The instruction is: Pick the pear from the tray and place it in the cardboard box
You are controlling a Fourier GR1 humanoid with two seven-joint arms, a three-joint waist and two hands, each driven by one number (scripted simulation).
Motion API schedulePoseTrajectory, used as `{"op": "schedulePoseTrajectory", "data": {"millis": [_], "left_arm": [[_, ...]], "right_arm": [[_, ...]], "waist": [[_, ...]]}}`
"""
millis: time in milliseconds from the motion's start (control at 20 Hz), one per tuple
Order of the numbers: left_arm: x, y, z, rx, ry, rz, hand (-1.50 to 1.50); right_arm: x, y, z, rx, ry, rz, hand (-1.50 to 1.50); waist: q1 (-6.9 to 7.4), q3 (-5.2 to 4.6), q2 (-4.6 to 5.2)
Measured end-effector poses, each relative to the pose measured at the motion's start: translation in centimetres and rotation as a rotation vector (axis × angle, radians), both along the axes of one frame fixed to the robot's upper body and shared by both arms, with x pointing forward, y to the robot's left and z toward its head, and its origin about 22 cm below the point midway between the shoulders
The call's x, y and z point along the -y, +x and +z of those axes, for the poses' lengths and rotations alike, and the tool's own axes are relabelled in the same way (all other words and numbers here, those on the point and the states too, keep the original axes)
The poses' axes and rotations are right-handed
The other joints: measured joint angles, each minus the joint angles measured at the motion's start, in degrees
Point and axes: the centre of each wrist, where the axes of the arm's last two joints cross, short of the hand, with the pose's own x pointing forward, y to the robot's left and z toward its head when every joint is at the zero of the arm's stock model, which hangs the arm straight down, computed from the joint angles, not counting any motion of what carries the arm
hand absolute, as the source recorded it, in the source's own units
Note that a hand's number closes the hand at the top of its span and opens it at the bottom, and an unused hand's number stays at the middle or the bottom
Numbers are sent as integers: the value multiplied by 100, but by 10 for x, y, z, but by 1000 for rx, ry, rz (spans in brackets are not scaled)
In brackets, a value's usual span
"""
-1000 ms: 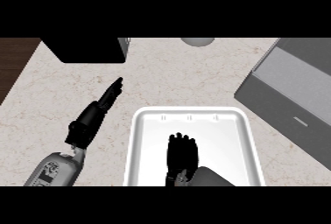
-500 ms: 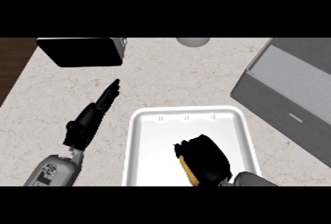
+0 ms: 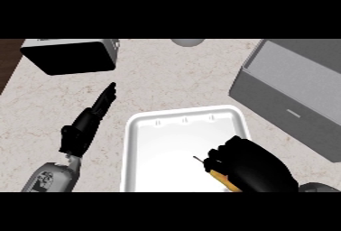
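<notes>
In the tray's near right corner, my right hand (image 3: 253, 169) is curled over the pear (image 3: 221, 179), fingers and thumb wrapped round it. Only a yellow sliver and the thin stem show at the hand's left edge. The stem points up and left toward the middle of the tray (image 3: 183, 115), so I judge that the pear's long axis runs on that slant, with its fat end under my palm. I cannot tell whether it rests on the tray floor or is already clear of it.

What matters next is the cardboard box (image 3: 293, 90). It lies up and to the right of this hand, just past the tray's right rim, and its near wall stands between the hand and the opening. My right hand is by far the nearer one, so the carry belongs to it: I expect to go up first, then across that wall.

My right forearm comes in from the lower right edge, with the back of the hand facing up. My left hand (image 3: 85, 128) rests on the counter (image 3: 173, 76) left of the tray, fingers straight and pointing away from me.
</notes>
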Motion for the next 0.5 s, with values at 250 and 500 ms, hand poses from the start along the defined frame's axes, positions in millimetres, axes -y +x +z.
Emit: {"op": "schedulePoseTrajectory", "data": {"millis": [250,500], "left_arm": [[-6,-1,2,10,-2,26,0],[-9,-3,3,17,-5,39,0]], "right_arm": [[29,-4,24,34,123,99,150],[62,1,41,40,226,103,150]], "waist": [[-134,10,41],[-234,12,84]]}}
